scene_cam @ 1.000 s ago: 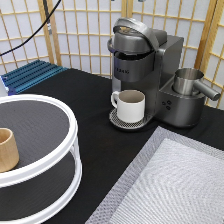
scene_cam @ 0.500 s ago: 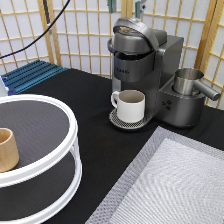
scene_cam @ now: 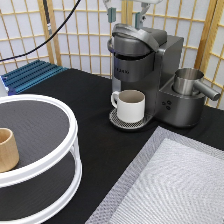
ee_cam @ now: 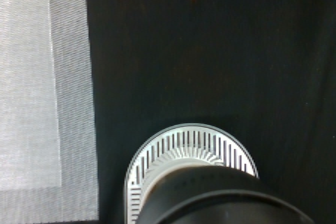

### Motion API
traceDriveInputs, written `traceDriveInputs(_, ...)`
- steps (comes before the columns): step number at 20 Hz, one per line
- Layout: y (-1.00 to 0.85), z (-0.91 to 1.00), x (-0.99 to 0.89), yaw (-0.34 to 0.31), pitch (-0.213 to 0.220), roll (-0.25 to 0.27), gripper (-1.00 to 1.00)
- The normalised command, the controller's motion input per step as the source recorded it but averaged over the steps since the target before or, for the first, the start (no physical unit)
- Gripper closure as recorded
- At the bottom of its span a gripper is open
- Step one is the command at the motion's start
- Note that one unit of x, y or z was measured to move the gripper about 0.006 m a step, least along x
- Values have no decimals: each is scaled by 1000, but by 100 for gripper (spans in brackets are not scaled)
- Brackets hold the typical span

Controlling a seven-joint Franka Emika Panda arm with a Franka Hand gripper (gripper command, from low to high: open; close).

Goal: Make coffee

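Observation:
My gripper (scene_cam: 125,16) is at the exterior view's top, just above the partly open lid of the grey coffee machine (scene_cam: 150,55). Its two fingers stand apart with nothing between them. A white handled mug (scene_cam: 131,105) stands on the round drip tray (scene_cam: 117,120) under the brew head. The wrist view looks down on the machine's dark rounded head (ee_cam: 217,200), with the slotted drip tray (ee_cam: 187,150) below it. The coffee pod is not in view.
A two-tier white turntable shelf (scene_cam: 45,165) stands at the exterior view's left with a tan wooden cup (scene_cam: 7,149) on it. A steel jug (scene_cam: 192,82) sits on the machine's right side. A grey woven mat (scene_cam: 170,185) (ee_cam: 45,100) lies at the bottom right. A blue rack (scene_cam: 30,75) is at the back left.
The black cable at the top left has swung to the right and the gripper's fingers now show above the machine's lid. The mug and the wooden cup have not moved.

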Motion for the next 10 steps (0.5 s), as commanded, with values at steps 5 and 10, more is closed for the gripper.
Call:
traceDriveInputs(5, -240, -13, 454, 14, 101, -50, -100)
traceDriveInputs(10, 125, -52, 551, 0, 113, -120, -100)
